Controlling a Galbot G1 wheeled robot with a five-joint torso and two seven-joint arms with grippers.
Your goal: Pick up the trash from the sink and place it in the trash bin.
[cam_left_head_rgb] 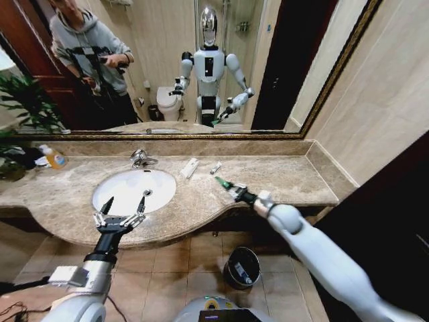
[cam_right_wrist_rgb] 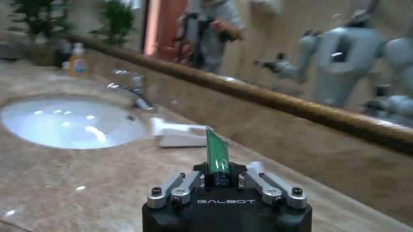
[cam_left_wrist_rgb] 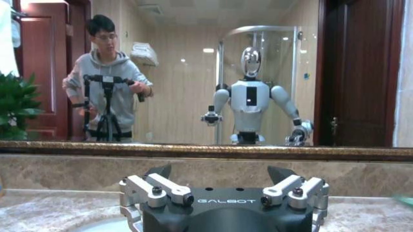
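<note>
My right gripper [cam_left_head_rgb: 232,190] is shut on a green tube [cam_left_head_rgb: 222,182] and holds it just above the counter, right of the sink [cam_left_head_rgb: 163,180]. In the right wrist view the green tube [cam_right_wrist_rgb: 217,153] sticks up from the shut gripper [cam_right_wrist_rgb: 221,177]. The white basin [cam_right_wrist_rgb: 38,108] holds no item that I can see. My left gripper [cam_left_head_rgb: 126,201] hovers open over the sink's front rim, its fingers [cam_left_wrist_rgb: 159,172] spread wide. A flat white packet [cam_left_head_rgb: 190,168] and a small whitish tube [cam_left_head_rgb: 216,168] lie on the counter to the right of the sink. The dark trash bin [cam_left_head_rgb: 230,258] stands on the floor below the counter.
A chrome faucet [cam_left_head_rgb: 139,158] rises behind the basin. An orange-yellow bottle with a blue-and-white label [cam_left_head_rgb: 54,158] and a plant [cam_left_head_rgb: 20,107] stand at the counter's far left. A mirror runs along the back wall. A dark door frame [cam_left_head_rgb: 389,201] stands to the right.
</note>
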